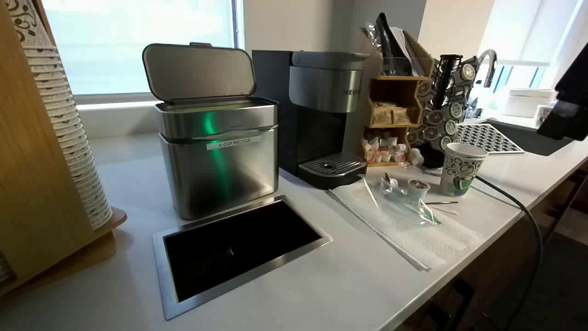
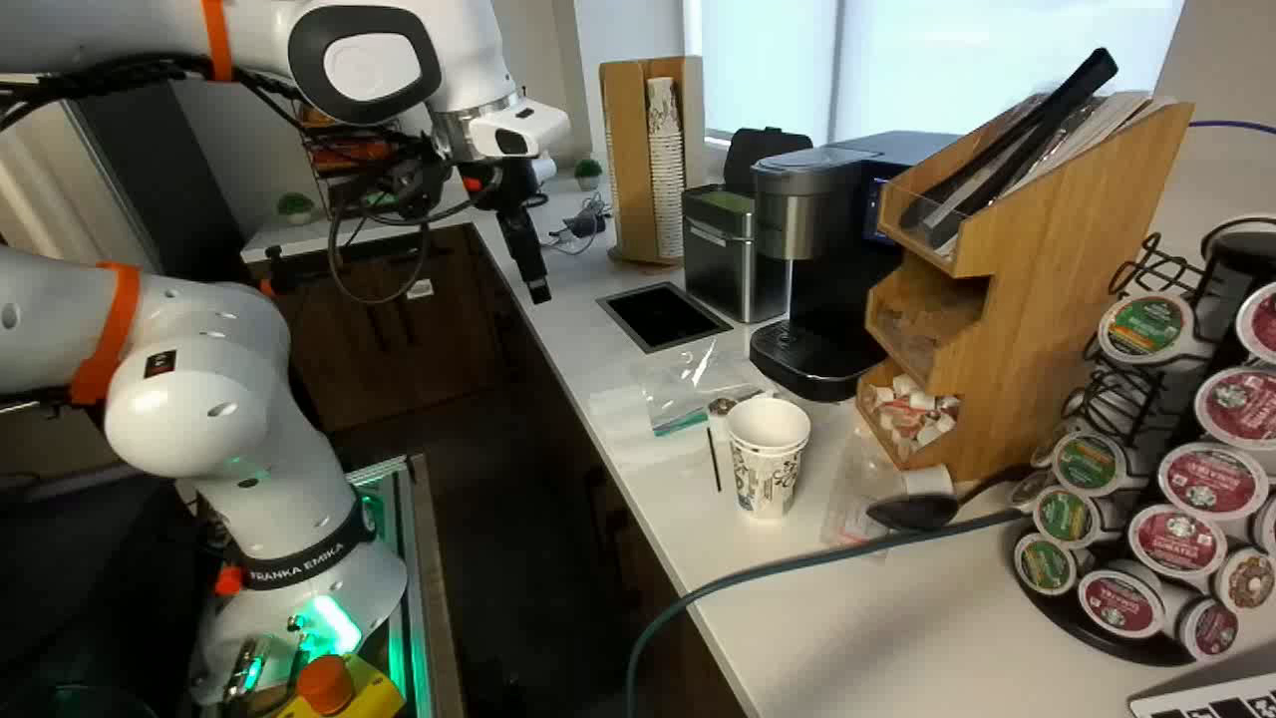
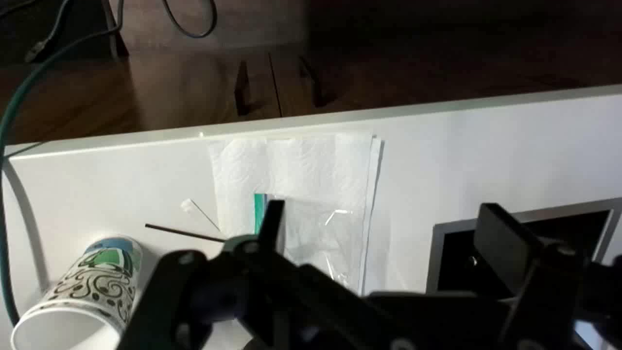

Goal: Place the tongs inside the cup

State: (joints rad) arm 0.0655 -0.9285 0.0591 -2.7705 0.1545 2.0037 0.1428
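Nearest in the wrist view, black gripper (image 3: 381, 214) with jaws wide apart. Under the coffee maker (image 1: 317, 87), white counter (image 1: 358, 278); near it, window (image 1: 138, 27). Well apart from it, arm (image 2: 204, 389) marked "FRANKA EMIKA". On the coffee maker's front, "KEUR". Just beside it, steel bin (image 1: 220, 172) labelled "K-CUP RECYCLE". Near it, paper cup (image 1: 463, 168), upright.

"What reads clearly?"

"'K-CUP RECYCLE' on the label (image 1: 234, 143) of the steel bin (image 1: 220, 174), left of centre."

"Upper middle?"

"'KEUR' (running out at the edge) on the coffee maker (image 1: 317, 105)."

"Lower left, in an exterior view?"

"'FRANKA EMIKA' on the arm's (image 2: 209, 389) black band (image 2: 311, 564). Print on the pod lids (image 2: 1176, 539): too small."
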